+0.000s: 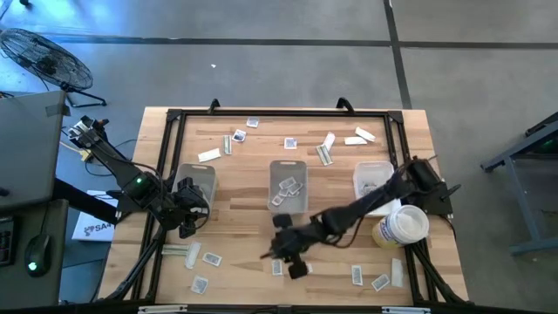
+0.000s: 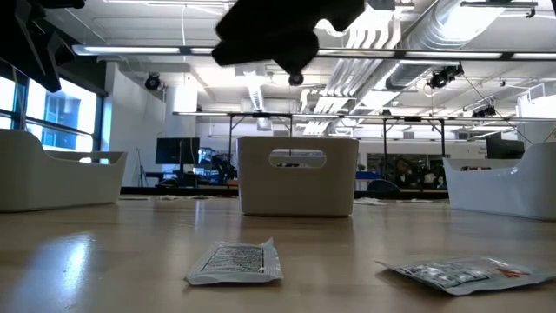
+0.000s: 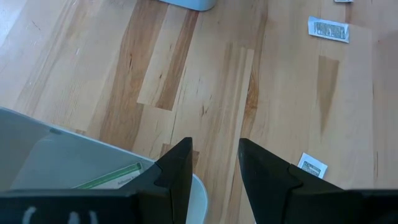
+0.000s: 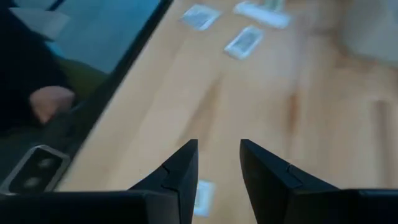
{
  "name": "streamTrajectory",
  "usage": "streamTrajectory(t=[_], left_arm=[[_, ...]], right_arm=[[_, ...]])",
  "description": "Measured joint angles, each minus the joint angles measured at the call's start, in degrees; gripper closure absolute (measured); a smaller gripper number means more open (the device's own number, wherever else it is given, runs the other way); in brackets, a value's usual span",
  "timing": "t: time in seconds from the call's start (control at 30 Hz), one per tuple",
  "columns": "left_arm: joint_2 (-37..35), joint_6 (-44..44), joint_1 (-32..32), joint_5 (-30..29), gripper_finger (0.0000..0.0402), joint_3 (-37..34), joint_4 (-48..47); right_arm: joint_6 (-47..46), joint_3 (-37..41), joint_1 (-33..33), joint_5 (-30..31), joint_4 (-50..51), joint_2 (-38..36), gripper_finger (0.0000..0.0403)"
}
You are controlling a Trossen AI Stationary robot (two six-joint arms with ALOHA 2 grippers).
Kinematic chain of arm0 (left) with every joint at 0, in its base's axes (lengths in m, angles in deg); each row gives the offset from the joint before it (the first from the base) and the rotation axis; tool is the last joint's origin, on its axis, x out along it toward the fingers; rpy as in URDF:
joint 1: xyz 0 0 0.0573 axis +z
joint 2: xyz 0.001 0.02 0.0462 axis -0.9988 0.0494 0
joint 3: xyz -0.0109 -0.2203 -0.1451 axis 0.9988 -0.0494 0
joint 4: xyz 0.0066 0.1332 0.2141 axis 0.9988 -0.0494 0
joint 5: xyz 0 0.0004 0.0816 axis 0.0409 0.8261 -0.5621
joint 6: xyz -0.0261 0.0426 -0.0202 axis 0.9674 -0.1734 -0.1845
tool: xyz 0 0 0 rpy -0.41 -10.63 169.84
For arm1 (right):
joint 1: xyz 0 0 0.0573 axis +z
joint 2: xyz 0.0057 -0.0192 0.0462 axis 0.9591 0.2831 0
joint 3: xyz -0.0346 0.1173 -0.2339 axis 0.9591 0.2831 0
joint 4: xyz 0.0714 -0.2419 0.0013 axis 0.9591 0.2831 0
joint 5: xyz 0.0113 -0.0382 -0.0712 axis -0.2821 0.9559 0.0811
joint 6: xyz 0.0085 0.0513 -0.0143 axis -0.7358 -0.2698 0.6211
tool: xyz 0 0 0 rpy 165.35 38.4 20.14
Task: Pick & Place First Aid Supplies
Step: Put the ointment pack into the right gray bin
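First aid supplies lie scattered flat on the wooden table: packets along the far side (image 1: 290, 142) and near the front edge (image 1: 212, 258), (image 1: 357, 275). Some lie in the middle tray (image 1: 289, 185). A green-white strip (image 3: 106, 180) lies in the left tray (image 1: 197, 185). My left gripper (image 3: 215, 149) stands open above bare wood beside that tray's near end, holding nothing. My right gripper (image 4: 219, 152) hovers open over the table's front middle (image 1: 292, 262), with a small packet (image 4: 202, 196) on the wood just below it. The low view shows two packets (image 2: 236, 261), (image 2: 460, 272) lying under the dark arm.
A third tray (image 1: 373, 179) stands at the right, and a round white tub with a yellow label (image 1: 403, 225) sits under my right arm. A black frame (image 1: 174, 118) runs round the tabletop. Bare wood lies between the trays and the front packets.
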Motion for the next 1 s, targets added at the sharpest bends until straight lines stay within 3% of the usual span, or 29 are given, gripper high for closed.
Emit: streamTrajectory(t=[0.27, 0.6, 1.0], left_arm=[[0.0, 0.0, 0.0, 0.0, 0.0273, 0.0, 0.0], [0.0, 0.0, 0.0, 0.0, 0.0273, 0.0, 0.0], [0.0, 0.0, 0.0, 0.0, 0.0273, 0.0, 0.0]], right_arm=[[-4.1, 0.7, 2.7, -1.3, -2.7, 5.8, 0.0290], [6.0, 0.7, 1.8, -1.2, -3.7, 9.9, 0.0290], [6.0, 0.5, 0.7, -0.8, -6.8, 14.1, 0.0290]])
